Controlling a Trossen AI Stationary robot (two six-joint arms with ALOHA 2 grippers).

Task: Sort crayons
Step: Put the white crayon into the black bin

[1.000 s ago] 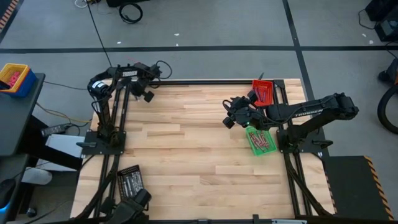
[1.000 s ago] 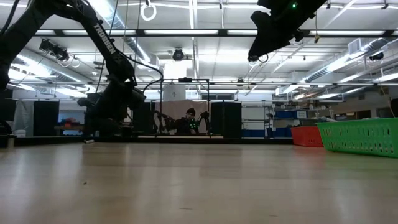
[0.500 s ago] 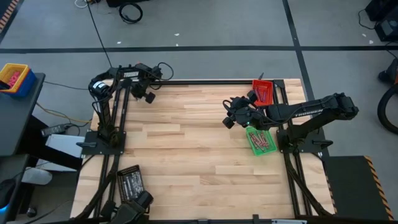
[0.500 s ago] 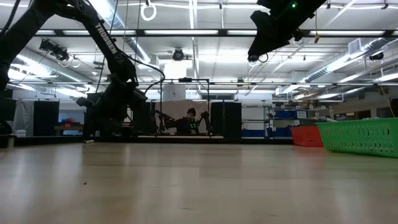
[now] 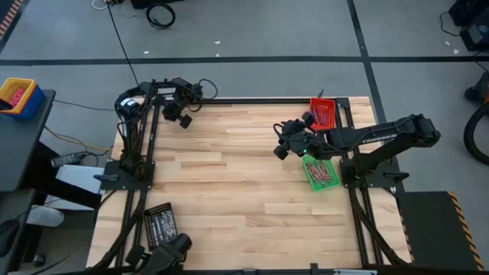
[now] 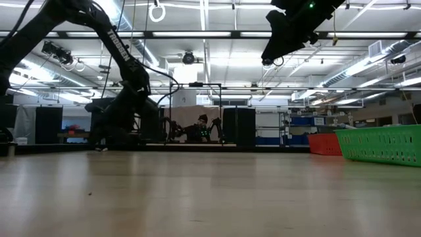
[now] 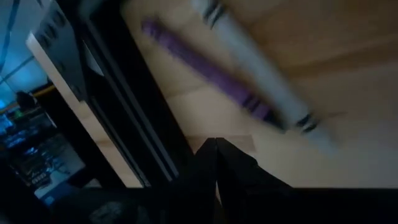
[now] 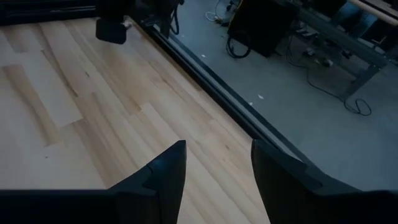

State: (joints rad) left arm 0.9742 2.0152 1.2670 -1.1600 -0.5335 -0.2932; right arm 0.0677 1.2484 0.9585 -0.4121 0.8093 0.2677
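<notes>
While the left gripper (image 5: pixel 183 120) hung low at the table's far left corner with its fingers (image 7: pixel 214 165) pressed together and nothing between them, two crayons lay on the wood just ahead of its tips: a purple crayon (image 7: pixel 205 71) and a pale grey crayon (image 7: pixel 261 74), side by side with a gap between them that narrows toward one end. A black frame rail (image 7: pixel 118 106) ran close beside them along the table edge (image 5: pixel 229 101), narrowing the space on that side.

The right gripper (image 5: pixel 284 145) hovered high above the table, well apart from the left one, its two fingers (image 8: pixel 165 171) partly open and empty, with bare planks below. Just behind it, toward its own arm, sat a green tray (image 5: pixel 321 173) holding a pile of crayons (image 5: pixel 324 176); beyond that, at the far right corner, a red tray (image 5: pixel 324 112) held more crayons (image 5: pixel 327 116). From table height the green tray's wall (image 6: pixel 381 145) and the red tray (image 6: pixel 323 144) stood at the right edge. A black tray (image 5: pixel 158 223) rested at the near left corner, well away from both grippers.
</notes>
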